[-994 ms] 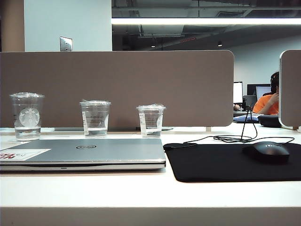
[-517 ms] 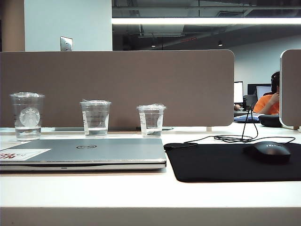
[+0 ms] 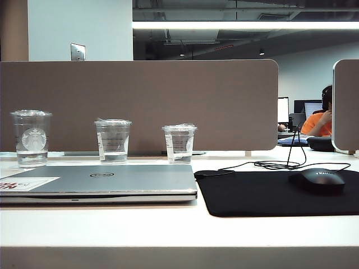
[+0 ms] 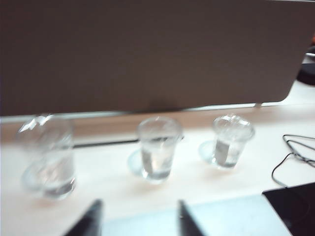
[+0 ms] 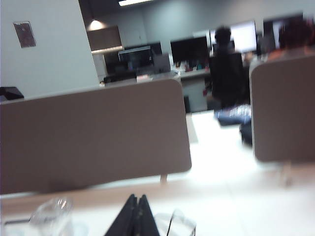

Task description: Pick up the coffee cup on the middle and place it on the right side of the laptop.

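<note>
The coffee cup is a clear lidded cup with faint printed lines, standing in the middle of a row of three cups behind the laptop. The silver-grey laptop lies closed at the left. Neither arm shows in the exterior view. In the left wrist view, my left gripper is open above the laptop's lid, with the coffee cup ahead between the lines of its dark fingers and well apart from them. My right gripper is shut and holds nothing, with one blurred clear cup at the lower left of its view.
A logo cup stands at the left of the row and a smaller film-topped cup at the right. A black mouse pad with a mouse and cable lies right of the laptop. A brown partition backs the desk.
</note>
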You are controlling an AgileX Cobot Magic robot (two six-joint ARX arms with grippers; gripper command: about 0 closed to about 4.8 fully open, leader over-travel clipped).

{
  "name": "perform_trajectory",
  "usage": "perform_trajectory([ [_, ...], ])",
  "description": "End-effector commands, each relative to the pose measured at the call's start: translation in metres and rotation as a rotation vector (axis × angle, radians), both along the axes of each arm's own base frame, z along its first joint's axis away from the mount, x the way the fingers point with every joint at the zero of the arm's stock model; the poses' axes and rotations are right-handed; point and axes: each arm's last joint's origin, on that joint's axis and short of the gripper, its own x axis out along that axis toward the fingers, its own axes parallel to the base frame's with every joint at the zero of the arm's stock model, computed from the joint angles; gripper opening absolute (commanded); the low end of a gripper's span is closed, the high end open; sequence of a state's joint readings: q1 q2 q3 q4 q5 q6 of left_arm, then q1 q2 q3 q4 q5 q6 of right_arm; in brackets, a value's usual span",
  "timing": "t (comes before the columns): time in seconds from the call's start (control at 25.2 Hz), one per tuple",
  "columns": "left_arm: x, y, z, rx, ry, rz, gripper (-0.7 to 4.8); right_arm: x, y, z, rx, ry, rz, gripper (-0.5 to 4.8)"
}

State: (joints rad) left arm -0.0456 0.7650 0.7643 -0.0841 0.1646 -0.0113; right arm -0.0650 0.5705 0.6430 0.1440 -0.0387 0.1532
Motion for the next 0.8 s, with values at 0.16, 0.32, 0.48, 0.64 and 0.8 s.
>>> perform_trajectory([
  [0.16, 0.061, -0.023, -0.015, 0.02, 0.047, -0.082, 4.29, 0.045, -0.002, 0.087, -0.037, -0.075, 0.019, -0.04],
  [0.32, 0.104, -0.03, -0.049, 0.03, 0.15, -0.089, 4.31, 0.091, 0.009, 0.121, -0.054, 0.07, 0.204, -0.04],
  [0.48, 0.143, -0.036, -0.079, 0.058, 0.264, -0.093, 4.44, 0.128, 0.027, 0.125, -0.065, 0.228, 0.47, -0.05],
  [0.64, 0.182, -0.041, -0.108, 0.084, 0.291, -0.099, 4.68, 0.161, 0.051, 0.106, -0.081, 0.343, 0.585, -0.04],
  [0.8, 0.218, -0.046, -0.128, 0.078, 0.239, -0.097, 4.79, 0.179, 0.07, 0.081, -0.124, 0.466, 0.642, -0.04],
])
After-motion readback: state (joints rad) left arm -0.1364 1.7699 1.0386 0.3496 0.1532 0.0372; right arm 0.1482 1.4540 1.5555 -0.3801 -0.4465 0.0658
